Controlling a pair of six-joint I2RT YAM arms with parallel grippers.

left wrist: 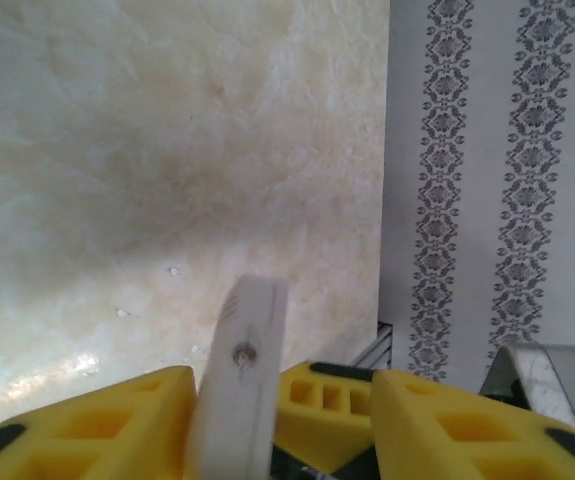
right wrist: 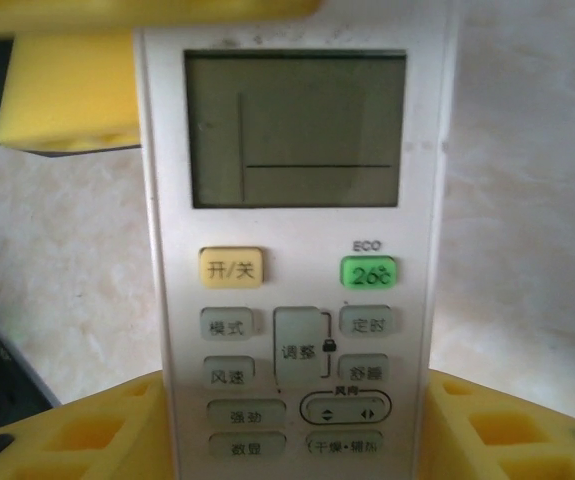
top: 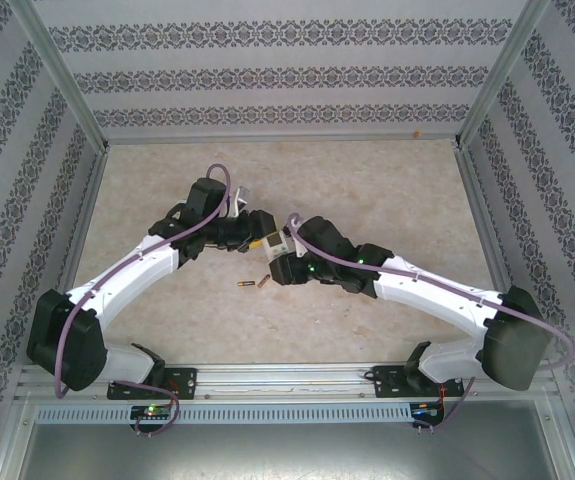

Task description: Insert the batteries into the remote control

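Backdrop: pale marbled table [top: 387, 190] with patterned walls on three sides.

Item 1, remote [right wrist: 297, 300]: white, screen and buttons facing the right wrist camera, held up off the table at its middle.

Item 2, batteries [top: 254, 285]: short dark-and-gold lines lying loose on the table, just toward the near edge from the remote. There are two.

Item 3, left gripper [top: 259, 240]: fingers narrow, closing across the remote's thin top end.

Item 4, right gripper [right wrist: 297, 440]: fingers pressed to both long sides of the remote's lower end.

Hazards: with both grippers occupied, neither is free to fetch batteries. If one lets go, the smooth casing may pivot or slip in the other. Opposed pulls could twist it. A low-passing arm could roll the batteries away.

Pose: both arms reach from the near corners, elbows outward, forearms converging.
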